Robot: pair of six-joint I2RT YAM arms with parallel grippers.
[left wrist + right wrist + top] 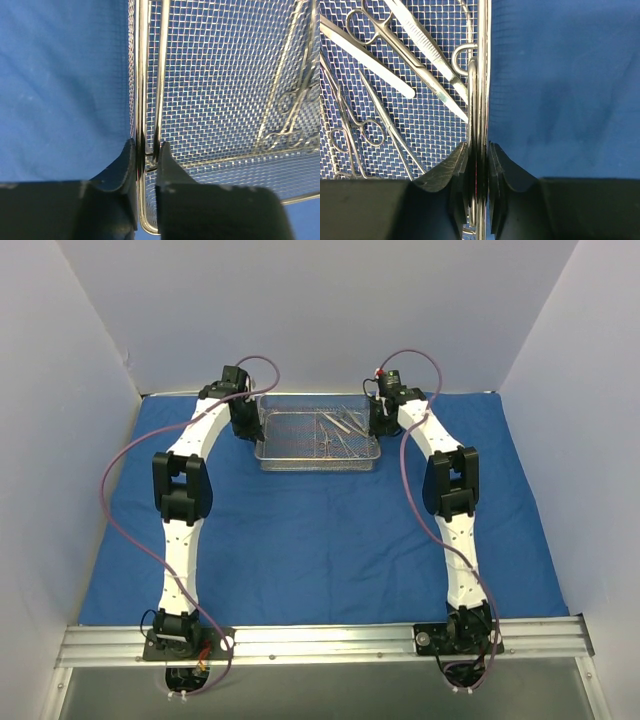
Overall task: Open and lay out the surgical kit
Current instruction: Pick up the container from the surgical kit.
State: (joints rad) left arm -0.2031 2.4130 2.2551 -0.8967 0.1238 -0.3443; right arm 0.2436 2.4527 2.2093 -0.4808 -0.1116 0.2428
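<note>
The royal-blue cloth wrap (330, 530) lies spread flat over the table. The silver wire-mesh tray (290, 458) stands on it at the back middle, with several steel forceps and clamps (338, 428) in its right half. My left gripper (247, 423) is shut on the tray's left end rim and handle (141, 90). My right gripper (380, 420) is shut on the tray's right end rim and handle (479, 100). The right wrist view shows tweezers (427, 55) and ring-handled forceps (365, 132) on the mesh. The left wrist view shows forceps rings (290, 120).
White walls enclose the table on three sides. An aluminium rail (320, 640) with both arm bases runs along the near edge. Purple cables (115, 490) loop beside each arm.
</note>
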